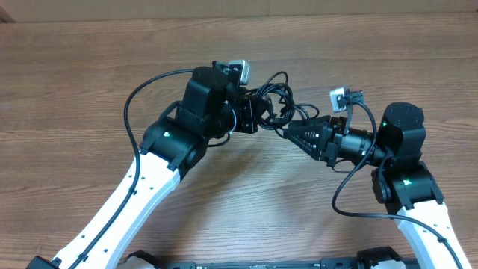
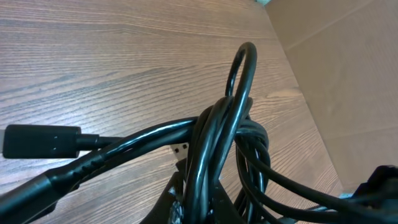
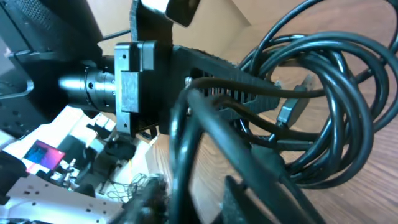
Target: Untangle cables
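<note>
**Cable bundle between the two arms**

Your left gripper (image 1: 256, 116) is closed on the cables (image 1: 278, 96). The thin black cords bunch at its fingertips and spread in loose loops on the side away from its arm, over the wooden table (image 1: 89, 60). Your right gripper (image 1: 287, 131) points its tips into the lower strands of the same bundle, just beside the left gripper. You cannot tell whether its jaws are clamped: from overhead the fingertips are in among the cords, and its own wrist view is blurred there.

The left wrist view shows what the overhead view hides. Here the cables (image 2: 214, 134) are several glossy cords crossing in one knot, with one narrow loop standing upright above the crossing. A cord end with a black connector plug (image 2: 40, 141) lies out to the left.

The right wrist view looks across at the left gripper (image 3: 186, 62) side-on. There the cables (image 3: 329, 93) hang in wide round coils beside it, around a small grey plug (image 3: 291, 112), and blurred strands run close to the lens.
</note>
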